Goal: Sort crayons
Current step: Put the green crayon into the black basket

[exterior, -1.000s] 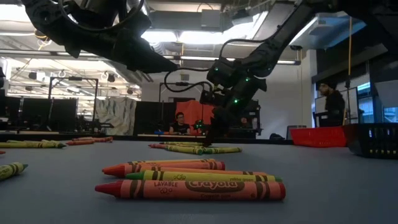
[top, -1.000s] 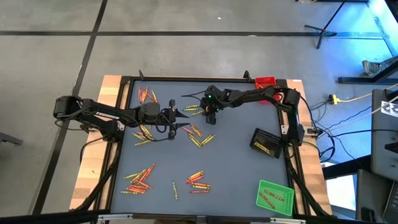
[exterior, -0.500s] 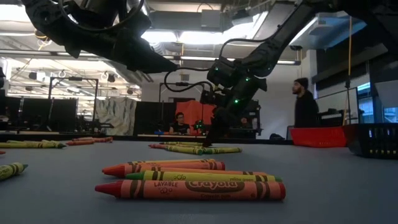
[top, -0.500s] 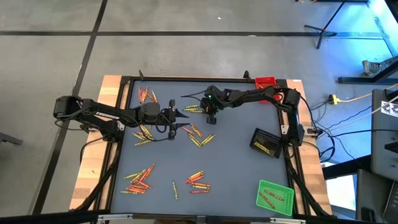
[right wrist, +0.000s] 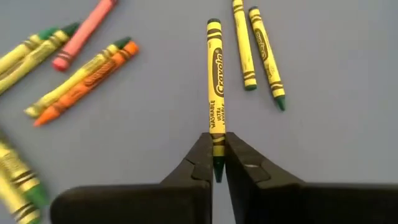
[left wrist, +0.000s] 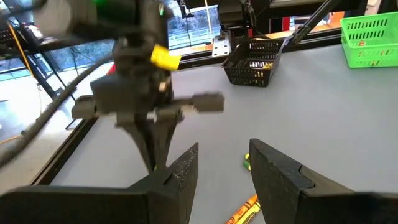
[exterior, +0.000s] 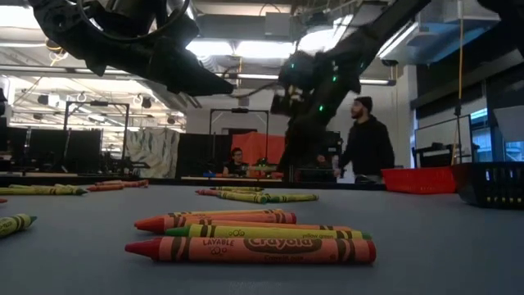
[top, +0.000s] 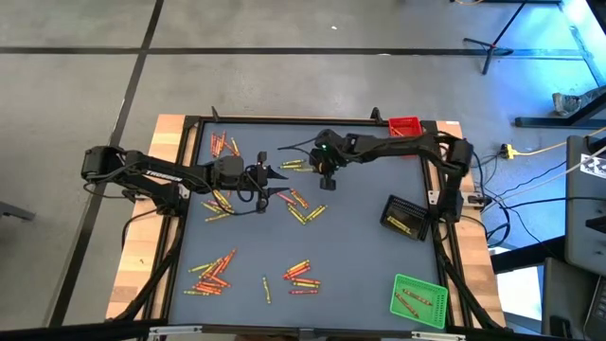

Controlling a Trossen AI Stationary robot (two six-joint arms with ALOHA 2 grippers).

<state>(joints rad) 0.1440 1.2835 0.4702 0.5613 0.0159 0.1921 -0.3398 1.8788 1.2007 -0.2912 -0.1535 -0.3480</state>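
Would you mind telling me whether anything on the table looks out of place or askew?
Nothing looks damaged. Crayons lie scattered in loose clusters across the table, as expected for sorting. The right tool grips one yellow-wrapped crayon by its very tip, a thin hold.

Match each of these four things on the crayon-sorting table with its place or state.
Things:
1. right gripper
2. left gripper
3. green mesh tray
4. red plastic tray

Places or states:
A. table's far right corner
B. shut on a yellow-wrapped crayon
C. near right corner, holding crayons
D. open, holding nothing

Pairs: 1-B, 2-D, 3-C, 4-A
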